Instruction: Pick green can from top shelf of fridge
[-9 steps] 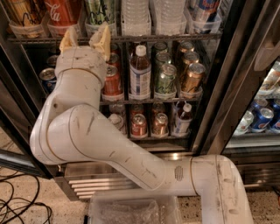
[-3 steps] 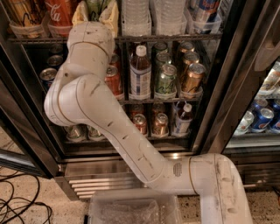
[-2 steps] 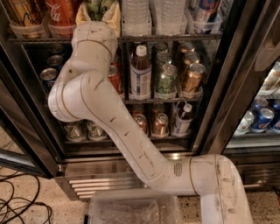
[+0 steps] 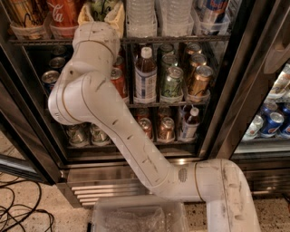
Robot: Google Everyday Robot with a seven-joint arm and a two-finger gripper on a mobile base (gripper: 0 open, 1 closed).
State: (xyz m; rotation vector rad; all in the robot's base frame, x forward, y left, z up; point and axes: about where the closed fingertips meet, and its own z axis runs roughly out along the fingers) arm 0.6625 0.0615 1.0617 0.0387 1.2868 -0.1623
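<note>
The green can (image 4: 102,6) stands on the top shelf (image 4: 181,40) of the fridge (image 4: 235,90), at the upper edge of the camera view; only its lower part shows. My gripper (image 4: 102,14) is up at that shelf, its wrist just below the can. Its two pale yellow fingers (image 4: 86,14) stand apart, one on each side of the can, so the gripper is open around it. I cannot tell whether the fingers touch the can. My white arm rises from the lower right and covers the left part of the middle shelf.
A red Coca-Cola can (image 4: 63,13) stands left of the green can, clear water bottles (image 4: 141,16) to the right. Short cans and a bottle (image 4: 146,74) fill the lower racks. A neighbouring cooler with blue cans (image 4: 272,122) is right. Cables (image 4: 18,208) lie on the floor.
My gripper has risen slightly at the top shelf and moved right. Its fingers now stand on either side of the green can.
</note>
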